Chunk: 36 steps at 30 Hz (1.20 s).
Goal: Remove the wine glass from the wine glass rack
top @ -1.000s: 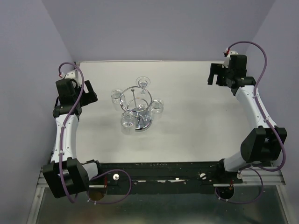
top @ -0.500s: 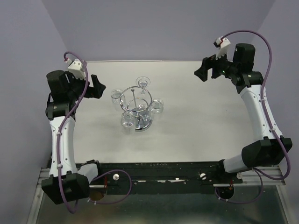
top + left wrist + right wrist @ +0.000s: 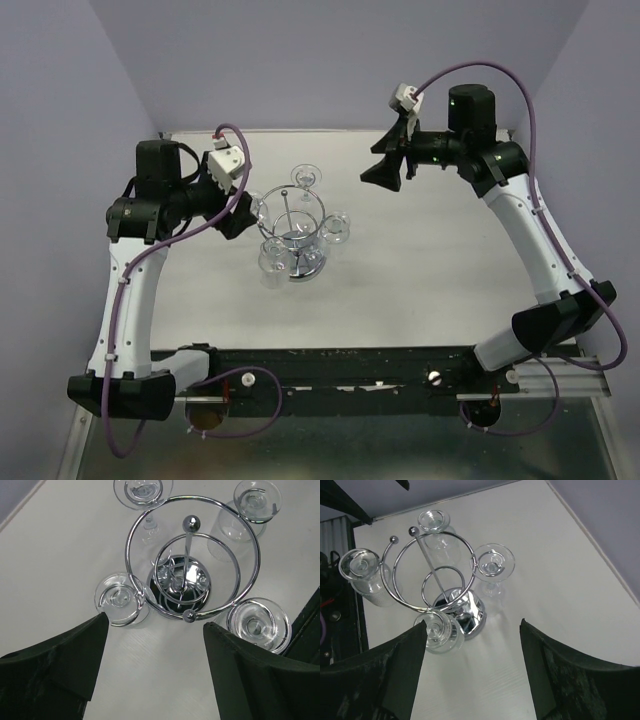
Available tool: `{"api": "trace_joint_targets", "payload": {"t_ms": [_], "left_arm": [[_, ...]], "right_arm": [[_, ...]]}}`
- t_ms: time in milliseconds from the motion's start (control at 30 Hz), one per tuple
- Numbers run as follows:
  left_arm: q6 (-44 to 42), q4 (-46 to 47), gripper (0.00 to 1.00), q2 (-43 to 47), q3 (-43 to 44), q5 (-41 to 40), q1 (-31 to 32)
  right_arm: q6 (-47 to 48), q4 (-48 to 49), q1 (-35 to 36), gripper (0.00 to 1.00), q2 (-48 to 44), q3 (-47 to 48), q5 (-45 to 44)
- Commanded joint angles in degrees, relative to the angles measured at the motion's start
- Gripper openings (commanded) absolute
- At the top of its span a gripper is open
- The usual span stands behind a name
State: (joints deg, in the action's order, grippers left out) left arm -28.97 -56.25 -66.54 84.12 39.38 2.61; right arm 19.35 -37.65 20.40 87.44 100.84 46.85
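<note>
The chrome wine glass rack (image 3: pixel 308 262) stands left of the table's middle, with several clear wine glasses hanging upside down from its loops. One glass (image 3: pixel 338 229) hangs on its right side and one (image 3: pixel 305 178) at the back. My left gripper (image 3: pixel 232 207) is open and empty, right beside the rack's left side. In the left wrist view (image 3: pixel 155 622) it hovers above the rack (image 3: pixel 180 582), with a glass foot (image 3: pixel 120 599) by its left finger. My right gripper (image 3: pixel 385 166) is open and empty, high and to the back right of the rack (image 3: pixel 470 615).
The white table (image 3: pixel 430 270) has purple walls at the back and sides. The black front rail (image 3: pixel 350 375) holds both arm bases. Purple cables loop from each wrist.
Both arms have swung inward towards the rack. The left gripper moved right up to the rack's left side. The right gripper moved left and turned to face the rack.
</note>
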Motion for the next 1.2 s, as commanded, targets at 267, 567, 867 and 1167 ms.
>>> {"api": "trace_joint_targets", "payload": {"t_ms": [267,567,867,1167], "left_arm": [[8.49,14.23,0.73,3.36,-5.54,-0.17,8.45],[14.55,23.81,0.63,0.98,-7.04,-6.85,14.88],[17.9,27.68,0.47,-2.45,-7.04,-7.47,16.02],[15.97,25.75,0.42,-2.54,-8.0,-8.35,16.28]], "right_arm": [[-5.29,4.6,6.4,0.75,7.48,2.52,1.14],[-8.1,5.56,6.4,0.79,5.82,-2.57,-2.2],[-14.6,6.98,6.4,0.86,7.39,-3.99,-7.92],[-21.55,10.31,7.28,0.86,12.92,-0.65,-3.52]]}}
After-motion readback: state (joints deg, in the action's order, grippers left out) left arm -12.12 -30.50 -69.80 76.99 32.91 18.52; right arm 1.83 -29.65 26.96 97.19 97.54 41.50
